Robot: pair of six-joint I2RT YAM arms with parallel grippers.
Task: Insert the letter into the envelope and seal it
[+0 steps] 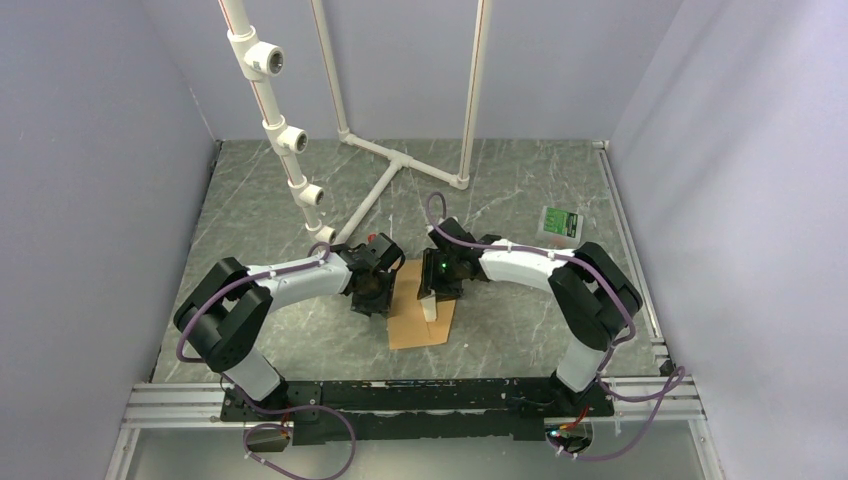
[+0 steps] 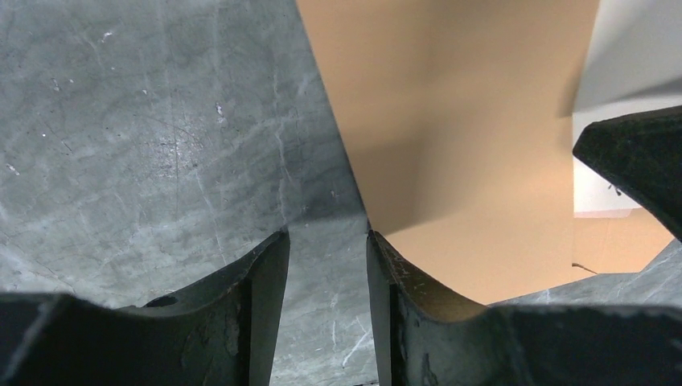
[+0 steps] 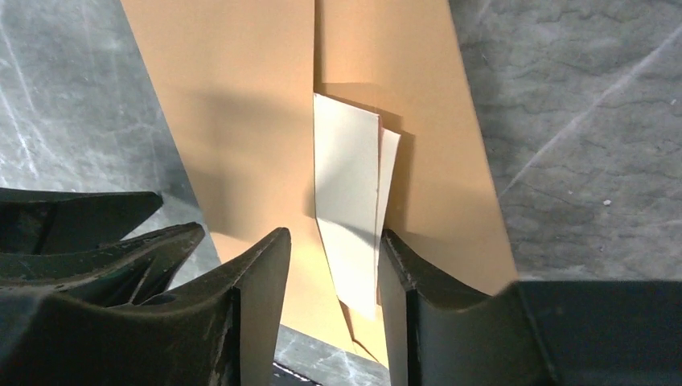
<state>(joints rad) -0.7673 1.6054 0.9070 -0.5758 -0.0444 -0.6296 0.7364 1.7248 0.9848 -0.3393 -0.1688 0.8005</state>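
Note:
The kraft-brown envelope (image 1: 415,322) lies flat on the grey marble table between both grippers. It also shows in the left wrist view (image 2: 458,145) and the right wrist view (image 3: 233,121). The letter (image 1: 429,308), a pale folded sheet (image 3: 346,185), lies on the envelope along a seam, one long edge seemingly tucked under it. My right gripper (image 1: 436,292) is open just above the letter, its jaws (image 3: 334,237) astride the letter's near end without closing on it. My left gripper (image 1: 375,292) is open and empty (image 2: 326,237), low over bare table at the envelope's left edge.
A white PVC pipe frame (image 1: 390,160) stands at the back of the table. A green packet (image 1: 562,222) lies at the back right. A metal rail (image 1: 400,395) runs along the near edge. Grey walls close in both sides.

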